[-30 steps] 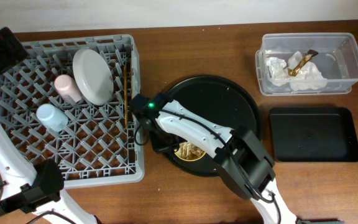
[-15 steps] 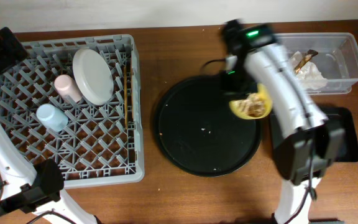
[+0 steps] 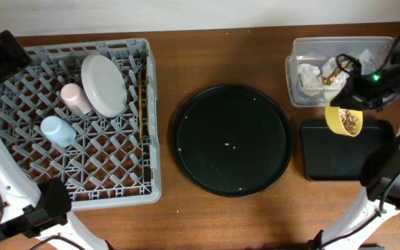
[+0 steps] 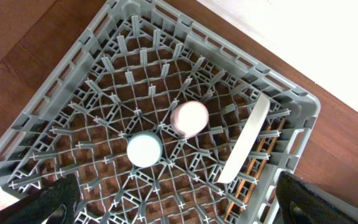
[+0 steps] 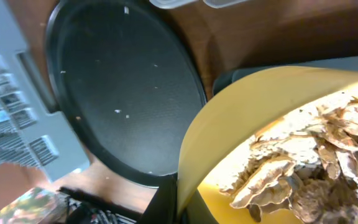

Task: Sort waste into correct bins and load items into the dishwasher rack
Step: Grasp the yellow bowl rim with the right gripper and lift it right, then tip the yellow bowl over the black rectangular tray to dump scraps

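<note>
My right gripper (image 3: 356, 104) is shut on the rim of the yellow bowl (image 3: 344, 120), which hangs tilted over the far left edge of the shallow black tray (image 3: 353, 156). In the right wrist view the fingers pinch the bowl's wall (image 5: 229, 118) at my right gripper (image 5: 180, 194), and beige food scraps (image 5: 303, 162) lie inside. The clear tub (image 3: 387, 52) holds a white tissue (image 3: 310, 76) and a gold wrapper (image 3: 339, 68). The grey rack (image 3: 19, 90) carries the plate (image 3: 104, 85), pink cup (image 3: 75, 98), blue cup (image 3: 57, 130) and chopsticks (image 3: 142, 104). My left gripper (image 4: 176, 208) hovers open above the rack (image 4: 73, 93).
A large round black tray (image 3: 231, 140) with a few crumbs lies between the rack and the bins. The left arm's base stands at the front left corner (image 3: 44, 205). The wall edge runs along the back of the wooden table (image 3: 221, 52).
The right arm lifted the yellow bowl off the round tray and swung it right, to above the shallow black tray. The left arm has not moved.
</note>
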Controlling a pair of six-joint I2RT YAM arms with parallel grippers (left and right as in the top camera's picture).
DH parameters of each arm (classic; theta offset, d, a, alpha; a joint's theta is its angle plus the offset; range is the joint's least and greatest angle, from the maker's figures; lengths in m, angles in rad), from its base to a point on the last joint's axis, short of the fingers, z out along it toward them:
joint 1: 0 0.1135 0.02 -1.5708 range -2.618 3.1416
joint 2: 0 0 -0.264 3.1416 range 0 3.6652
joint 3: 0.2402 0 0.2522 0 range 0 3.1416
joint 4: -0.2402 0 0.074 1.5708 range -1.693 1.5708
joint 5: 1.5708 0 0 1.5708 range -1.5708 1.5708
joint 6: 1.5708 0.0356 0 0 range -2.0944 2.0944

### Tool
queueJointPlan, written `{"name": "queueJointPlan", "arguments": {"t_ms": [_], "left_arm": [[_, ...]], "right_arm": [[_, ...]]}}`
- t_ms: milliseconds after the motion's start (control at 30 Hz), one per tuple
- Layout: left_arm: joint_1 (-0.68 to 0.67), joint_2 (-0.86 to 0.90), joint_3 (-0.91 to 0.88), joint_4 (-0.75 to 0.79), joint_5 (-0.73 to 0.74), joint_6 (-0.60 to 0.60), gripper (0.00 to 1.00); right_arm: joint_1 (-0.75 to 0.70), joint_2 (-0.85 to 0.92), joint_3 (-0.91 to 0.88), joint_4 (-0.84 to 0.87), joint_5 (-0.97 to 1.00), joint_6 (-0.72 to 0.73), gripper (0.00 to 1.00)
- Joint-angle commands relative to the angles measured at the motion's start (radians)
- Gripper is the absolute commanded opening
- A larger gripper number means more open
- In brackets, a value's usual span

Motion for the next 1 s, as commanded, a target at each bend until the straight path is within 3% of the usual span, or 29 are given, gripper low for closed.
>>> {"name": "queueJointPlan", "arguments": {"t_ms": [0,467,700,867,967], "left_arm": [[0.004,-0.005,0.005,0.000,0.000,-0.006,0.99],[0.004,-0.005,0.005,0.000,0.000,-0.006,0.99],[0.004,-0.005,0.005,0.000,0.000,-0.006,0.99],[0.004,-0.005,0.005,0.000,0.000,-0.006,0.99],[0.004,-0.005,0.005,0.000,0.000,-0.006,0.99]], "right_arm": [[-0.093,-0.014,-0.075,-0.003,-0.189,-0.159,0.04],[-0.402,-0.014,-0.419,0.052,-0.604,-0.393,0.04],[-0.453,-0.013,-0.551,0.263,-0.768,-0.400,0.04],[-0.452,-0.013,-0.574,0.283,-0.806,-0.399,0.04],[-0.457,-0.013,-0.574,0.304,-0.792,-0.282,0.04]]}}
